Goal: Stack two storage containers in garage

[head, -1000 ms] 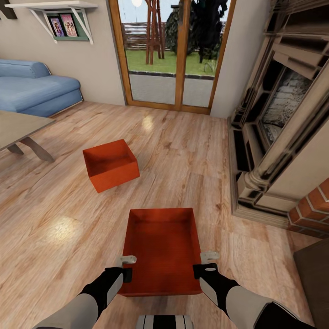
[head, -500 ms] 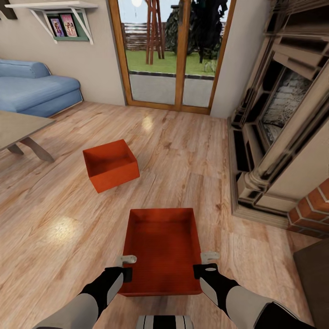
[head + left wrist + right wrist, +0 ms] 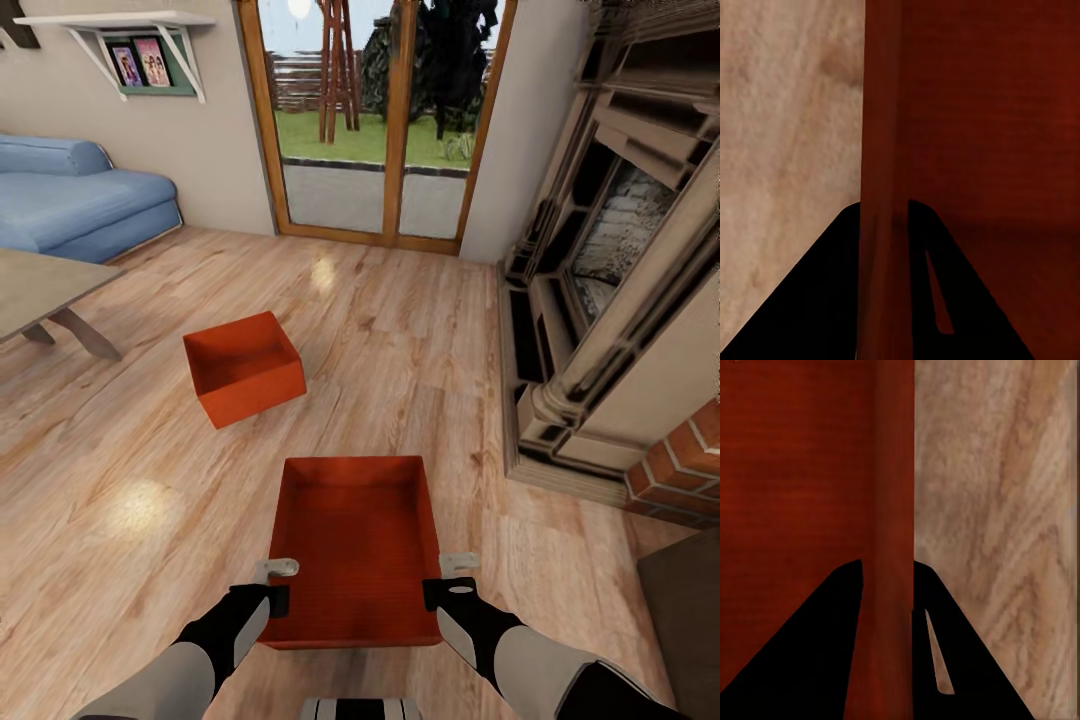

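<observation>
Black fingers of the left gripper straddle the left wall of the near container, one pad outside and one inside, pinching that wall. Across the bin, the right gripper pinches the right wall the same way. Whether the near container rides clear of the wood floor is hard to judge from above; it looks slightly raised. The far container sits on the planks beyond and left of the near container, well apart from it, with the sofa farther left and the fireplace off to its right. Carrying out the first bin is the step in hand. Next, the base must turn toward the garage with both pinches held level.
</observation>
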`<state>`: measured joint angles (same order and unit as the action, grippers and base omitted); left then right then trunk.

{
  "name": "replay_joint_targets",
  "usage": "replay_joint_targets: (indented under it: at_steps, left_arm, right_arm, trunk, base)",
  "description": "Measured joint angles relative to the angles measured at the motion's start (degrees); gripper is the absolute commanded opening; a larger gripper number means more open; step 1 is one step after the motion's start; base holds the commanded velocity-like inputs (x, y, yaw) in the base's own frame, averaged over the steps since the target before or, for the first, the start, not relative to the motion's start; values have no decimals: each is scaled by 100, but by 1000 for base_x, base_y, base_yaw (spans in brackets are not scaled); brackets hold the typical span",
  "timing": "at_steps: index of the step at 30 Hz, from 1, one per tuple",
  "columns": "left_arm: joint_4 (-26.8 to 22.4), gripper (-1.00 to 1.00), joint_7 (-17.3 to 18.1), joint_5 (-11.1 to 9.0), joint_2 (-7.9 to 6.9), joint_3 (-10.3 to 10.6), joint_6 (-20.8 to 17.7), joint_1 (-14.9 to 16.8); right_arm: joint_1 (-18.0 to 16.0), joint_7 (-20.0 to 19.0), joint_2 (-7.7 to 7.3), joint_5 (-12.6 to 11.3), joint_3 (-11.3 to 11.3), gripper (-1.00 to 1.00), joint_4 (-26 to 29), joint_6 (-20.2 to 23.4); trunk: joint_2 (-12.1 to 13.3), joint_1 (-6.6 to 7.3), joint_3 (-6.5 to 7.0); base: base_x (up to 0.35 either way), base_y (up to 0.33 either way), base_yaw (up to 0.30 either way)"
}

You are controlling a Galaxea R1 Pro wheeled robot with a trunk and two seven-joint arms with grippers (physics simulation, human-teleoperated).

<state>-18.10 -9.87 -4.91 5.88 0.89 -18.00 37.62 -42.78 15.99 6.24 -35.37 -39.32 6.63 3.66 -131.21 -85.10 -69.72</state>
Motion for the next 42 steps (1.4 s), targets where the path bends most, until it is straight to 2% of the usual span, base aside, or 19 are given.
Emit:
replay_joint_targets:
  at_steps: [12, 15, 42]
  left_arm:
    - [-1, -100, 0, -1, 1, 1, 8, 0]
    - [-18, -100, 5, 15, -2, 17, 15, 2]
    - [-17, -100, 4, 5, -3, 23, 11, 3]
  right_arm:
    - [0, -1, -3, -4, -5, -100, 2, -9]
    - [3, -1, -4, -114, -85, -100, -10, -68]
    - [3, -2, -4, -117, -91, -100, -8, -58]
  trunk:
    - [481, 264, 215]
    - [602, 329, 269]
    - [1685, 923, 754]
  base:
    - [0, 0, 0]
    - [0, 0, 0]
    - [0, 0, 0]
